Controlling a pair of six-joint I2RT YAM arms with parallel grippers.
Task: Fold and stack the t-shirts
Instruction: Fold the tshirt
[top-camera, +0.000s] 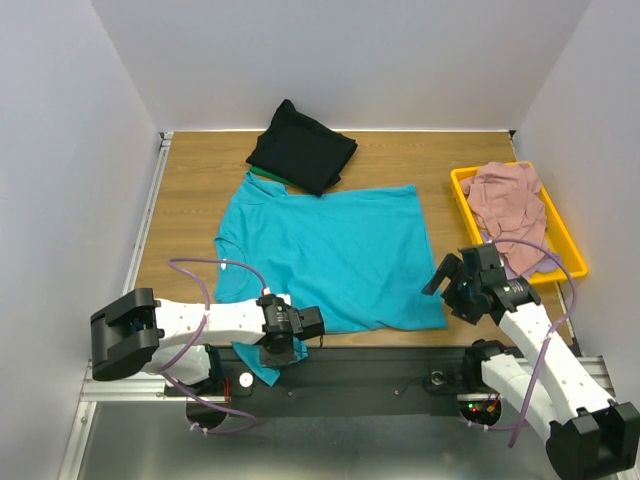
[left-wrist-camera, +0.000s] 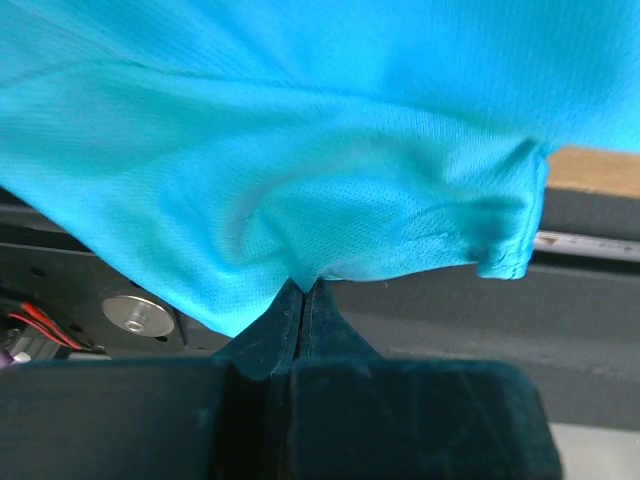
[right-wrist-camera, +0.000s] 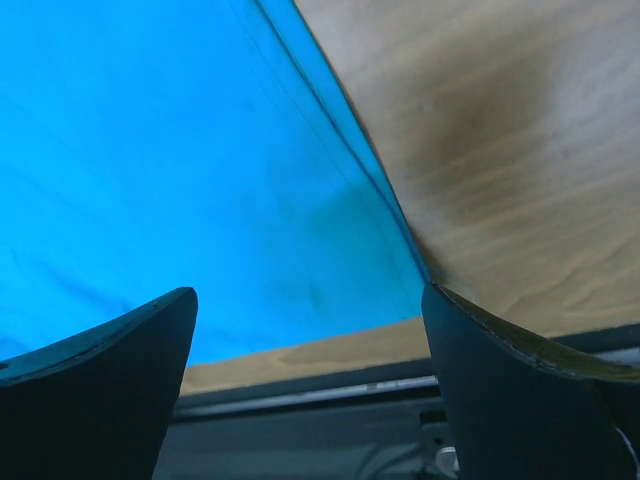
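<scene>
Left wrist, left pincer (left-wrist-camera: 302, 292) clamped on teal t-shirt (left-wrist-camera: 300, 150) (near edge), right pincer (right-wrist-camera: 310, 295) spread wide

Open wood strip (top-camera: 438, 212) between teal t-shirt (top-camera: 335, 250) and tray (top-camera: 458, 200)

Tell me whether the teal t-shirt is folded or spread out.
Spread out: the teal t-shirt lies flat across the table, its near corner pinched in the left gripper.
</scene>
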